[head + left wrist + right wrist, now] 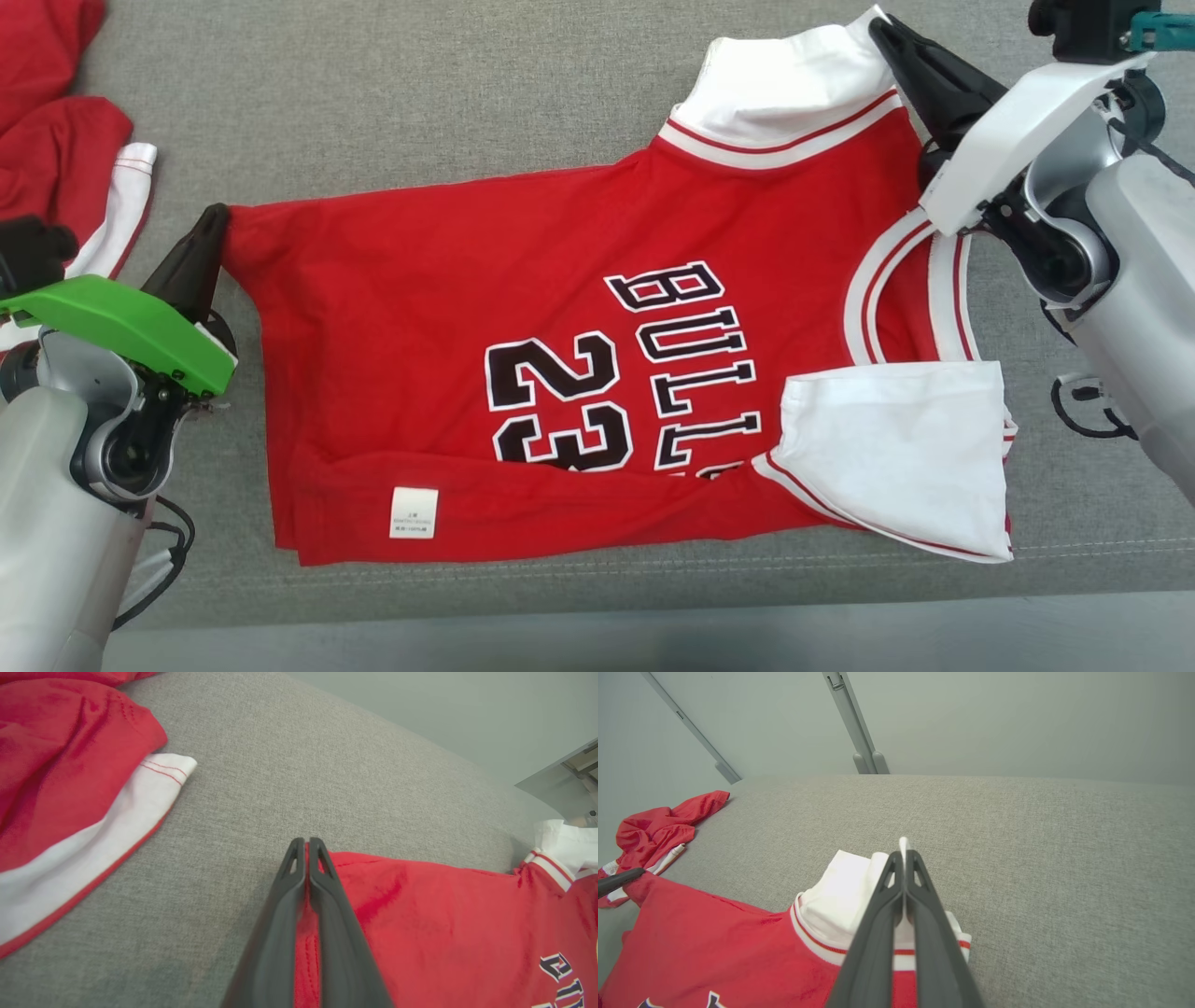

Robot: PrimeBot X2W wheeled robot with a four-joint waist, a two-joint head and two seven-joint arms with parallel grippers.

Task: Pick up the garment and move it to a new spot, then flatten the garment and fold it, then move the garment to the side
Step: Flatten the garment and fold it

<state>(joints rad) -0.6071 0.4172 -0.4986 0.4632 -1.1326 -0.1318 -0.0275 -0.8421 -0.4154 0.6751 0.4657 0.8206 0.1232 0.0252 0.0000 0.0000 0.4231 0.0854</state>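
Head view gives me the garment, a red jersey with white sleeves and black lettering, spread sideways across the middle of the grey cloth-covered counter, with its hem toward my left and its neck opening toward my right. My left tool is at the far left corner of the hem, its two dark fingers pressed together with the red cloth nipped between them. The left wrist view confirms this, with red fabric showing in the slit between the fingers right up to the tips. My right tool is at the far right end, also pressed together, pinching the edge of the far white sleeve. In the right wrist view a sliver of white cloth pokes out just past the fingertips. The near white sleeve lies flat, overlapping the red body near the lettering. Along the near edge the jersey is doubled over on itself, and a small white care label shows on that folded strip. A second red and white garment lies bunched at the far left of the counter, near the left tool but not touching the jersey.
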